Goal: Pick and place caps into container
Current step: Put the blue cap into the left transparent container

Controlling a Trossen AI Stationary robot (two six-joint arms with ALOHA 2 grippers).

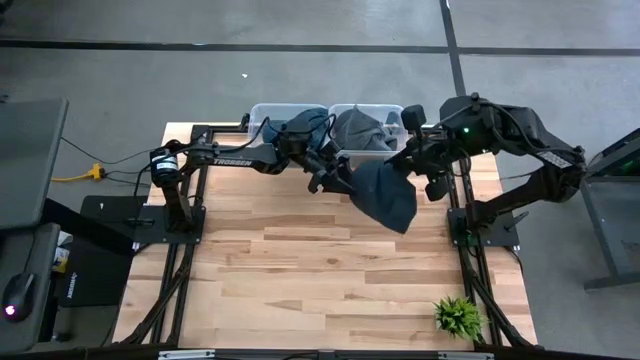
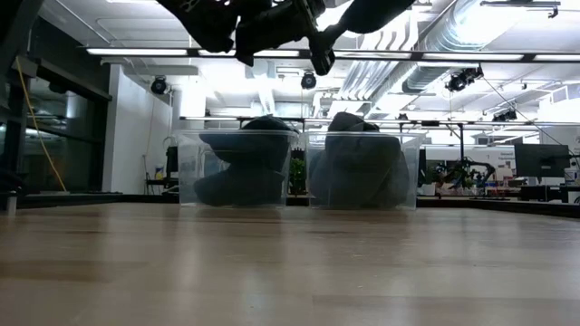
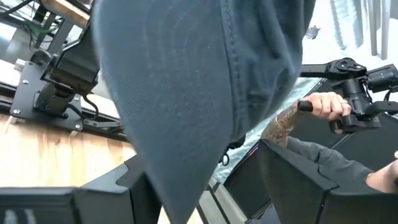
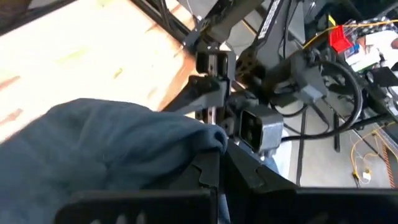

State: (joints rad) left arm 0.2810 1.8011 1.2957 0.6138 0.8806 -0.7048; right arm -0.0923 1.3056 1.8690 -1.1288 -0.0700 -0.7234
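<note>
A slate grey cap (image 1: pixel 386 196) hangs in the air in front of the two clear bins, between my two grippers. My right gripper (image 1: pixel 412 168) is shut on it from the right. My left gripper (image 1: pixel 338 182) reaches level from the left; in its wrist view its fingers stand wide apart with the cap (image 3: pixel 186 93) hanging between them. The left bin (image 1: pixel 258 112) holds dark navy caps (image 1: pixel 300 126). The right bin (image 1: pixel 396 118) holds grey caps (image 1: pixel 362 130). In the low view the held cap (image 2: pixel 381 11) shows at the top, well above the table. My left gripper has the cap between its open fingers; I cannot tell whether either finger touches the cloth. My right gripper pinches an edge of the cap (image 4: pixel 211 138) between its two shut fingers, slanting down from the table's right side. The cap hangs slack below and beside the fingers, lifted clear of the table.
The two bins (image 2: pixel 237 167) (image 2: pixel 362 172) stand side by side at the table's far edge. A small green plant (image 1: pixel 458 316) sits at the near right corner. Beyond the table a person's hand (image 3: pixel 326 106) shows on a handle.
</note>
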